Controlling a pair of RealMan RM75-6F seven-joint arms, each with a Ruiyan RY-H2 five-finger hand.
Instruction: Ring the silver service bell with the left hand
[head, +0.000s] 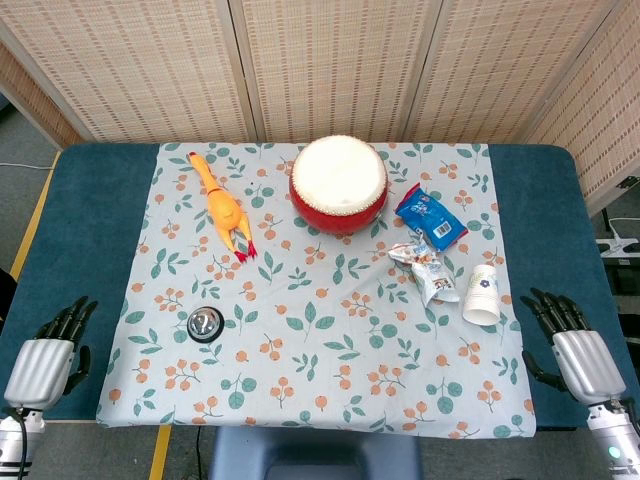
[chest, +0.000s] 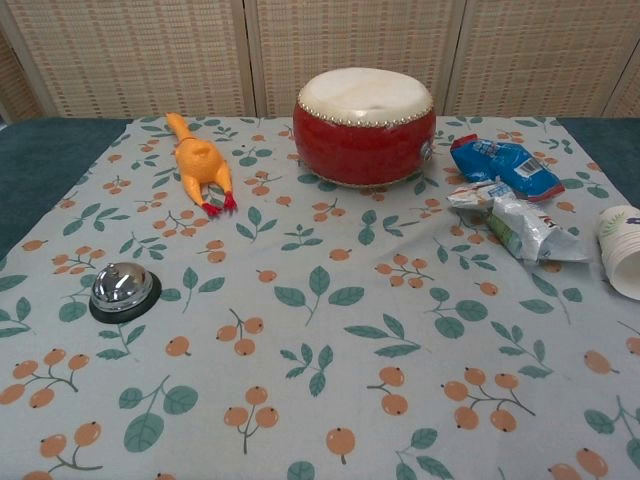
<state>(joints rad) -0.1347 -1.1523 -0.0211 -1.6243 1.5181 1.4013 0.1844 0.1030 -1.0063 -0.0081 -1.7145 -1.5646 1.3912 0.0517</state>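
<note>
The left hand (head: 45, 358) hovers at the worktop's near-left edge, fingers spread, holding nothing, well apart from the silver service bell (head: 205, 323) on the floral cloth (head: 320, 330). The right hand (head: 575, 352) is likewise released, near the paper cup (head: 482, 294).

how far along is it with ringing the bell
Barely begun. Nothing looks done: the silver service bell sits untouched on the floral cloth. In hand: the left robot hand is open at the table's near-left edge, apart from the bell. Left: reach over and press the button. The right robot hand rests open, far right.
</note>
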